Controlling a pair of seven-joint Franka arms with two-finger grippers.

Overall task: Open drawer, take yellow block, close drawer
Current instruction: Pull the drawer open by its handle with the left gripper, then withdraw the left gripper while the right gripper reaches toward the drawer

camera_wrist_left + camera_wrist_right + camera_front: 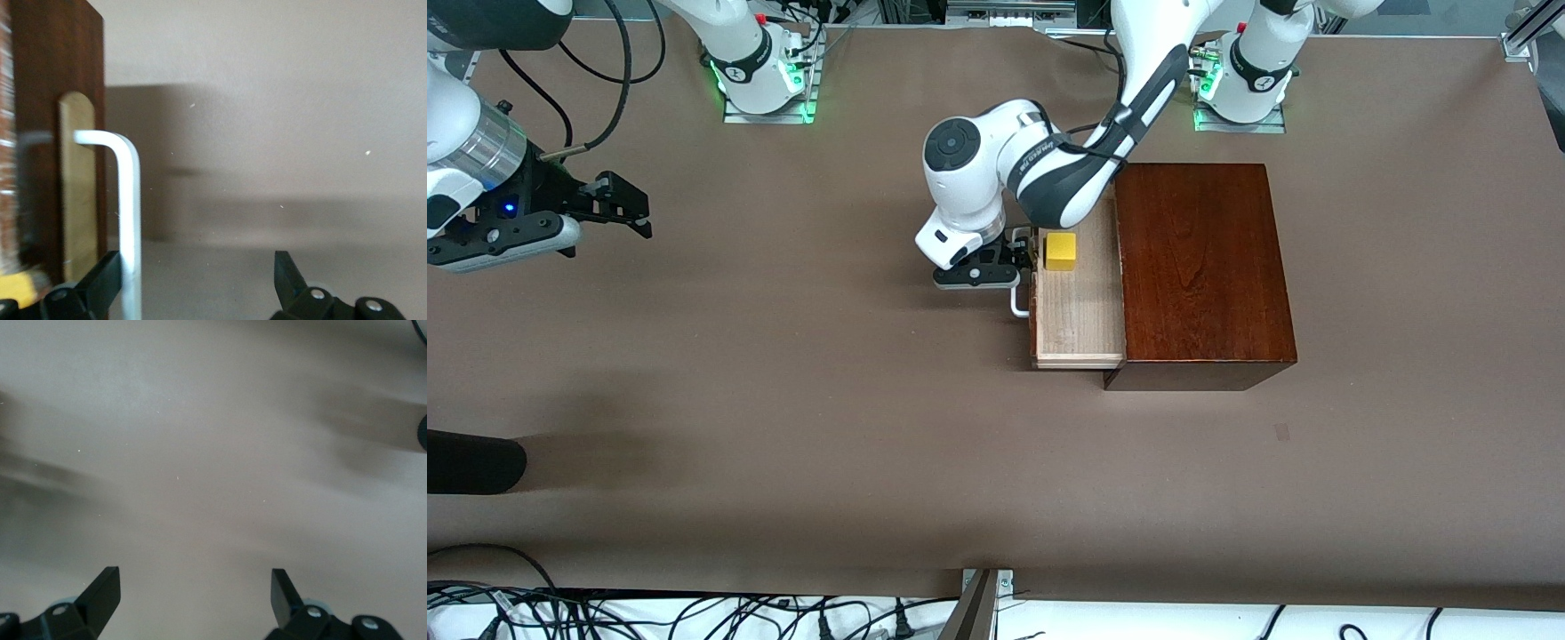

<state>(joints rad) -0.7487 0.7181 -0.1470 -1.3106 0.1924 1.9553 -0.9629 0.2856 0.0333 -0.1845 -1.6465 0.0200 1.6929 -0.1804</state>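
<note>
My left claw (pixel 1021 260) sits low at the white U-shaped bar handle (pixel 127 200) of the pale-lined, dark-fronted wooden drawer (pixel 1074 311), which stands pulled out of the dark reddish-brown polished wooden box (pixel 1200 267). Its fingers are spread wide and grip nothing; in the left wrist view one finger (pixel 100 283) lies just beside the bar. The small bright yellow cube (pixel 1061 251) rests in the drawer, just beside this claw. My right claw (pixel 618 209) waits over bare brown desk (pixel 783 400), fingers apart, empty. Risks as I judge them: lifting carelessly could snag a finger on the handle and jolt the drawer; a misaligned reach could hit the drawer front or knock the cube.
</note>
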